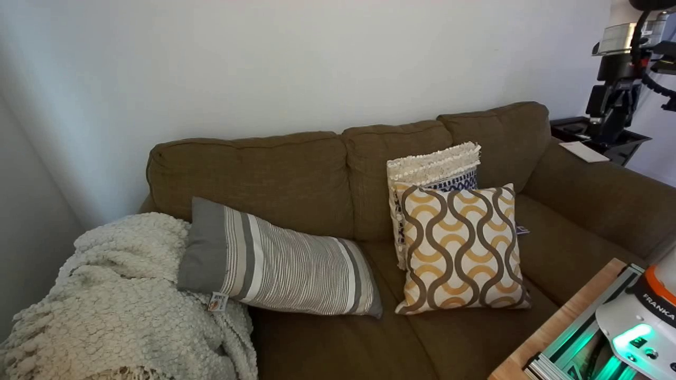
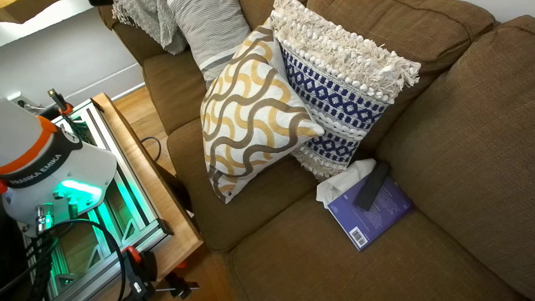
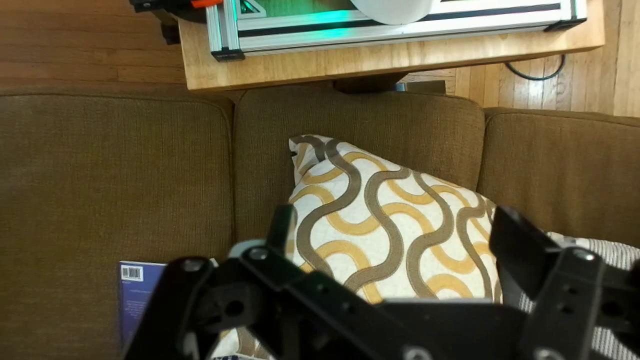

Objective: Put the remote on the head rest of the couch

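The remote is a slim black bar lying across a purple book on the couch seat, seen in an exterior view. It is not visible in the wrist view, where the gripper covers part of the book. The head rest is the rounded top edge of the brown back cushions, also in an exterior view. My gripper is open with nothing between its fingers, above the yellow-patterned pillow. In an exterior view the gripper points down at the far right, higher than the couch arm.
A yellow-patterned pillow, a fringed blue-white pillow and a striped pillow rest on the couch. A white blanket covers one end. The robot's wooden table stands at the seat's front edge.
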### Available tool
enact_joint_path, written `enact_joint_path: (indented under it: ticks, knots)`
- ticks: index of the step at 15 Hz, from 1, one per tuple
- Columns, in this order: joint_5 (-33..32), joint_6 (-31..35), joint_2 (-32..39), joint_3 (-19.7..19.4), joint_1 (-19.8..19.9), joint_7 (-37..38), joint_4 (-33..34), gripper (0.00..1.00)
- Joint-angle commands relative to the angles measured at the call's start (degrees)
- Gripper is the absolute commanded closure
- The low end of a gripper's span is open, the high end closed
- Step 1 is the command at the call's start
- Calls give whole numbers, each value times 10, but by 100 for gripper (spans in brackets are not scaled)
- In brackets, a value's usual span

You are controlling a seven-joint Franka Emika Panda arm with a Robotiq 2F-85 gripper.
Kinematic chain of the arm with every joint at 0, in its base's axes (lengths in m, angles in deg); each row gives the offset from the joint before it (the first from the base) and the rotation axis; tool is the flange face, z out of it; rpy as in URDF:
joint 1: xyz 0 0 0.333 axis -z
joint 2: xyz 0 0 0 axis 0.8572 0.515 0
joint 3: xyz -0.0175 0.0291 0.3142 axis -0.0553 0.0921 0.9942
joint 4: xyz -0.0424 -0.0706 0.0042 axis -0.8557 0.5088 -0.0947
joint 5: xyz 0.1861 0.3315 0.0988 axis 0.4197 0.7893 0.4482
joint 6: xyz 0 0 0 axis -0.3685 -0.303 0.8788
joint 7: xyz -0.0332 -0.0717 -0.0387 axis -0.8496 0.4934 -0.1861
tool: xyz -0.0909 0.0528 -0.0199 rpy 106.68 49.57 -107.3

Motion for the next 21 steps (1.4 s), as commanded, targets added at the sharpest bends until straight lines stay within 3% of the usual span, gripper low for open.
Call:
enact_joint_path:
  ticks: [1,5,11,16,19,20,21]
  knots:
    - [-1,-1,0,-2,-2,1,1,0]
    - [-35,44,35,-23,18,-2,25,0]
    - [-113,208,198,-88,39,-90,100,0]
    - [-105,276,376,-82,50,-55,150,0]
    - [-91,252,468,-84,66,-21,196,0]
    - [-102,269,404,-74,61,-36,150,0]
    - [-102,270,428,-73,64,-33,160,0]
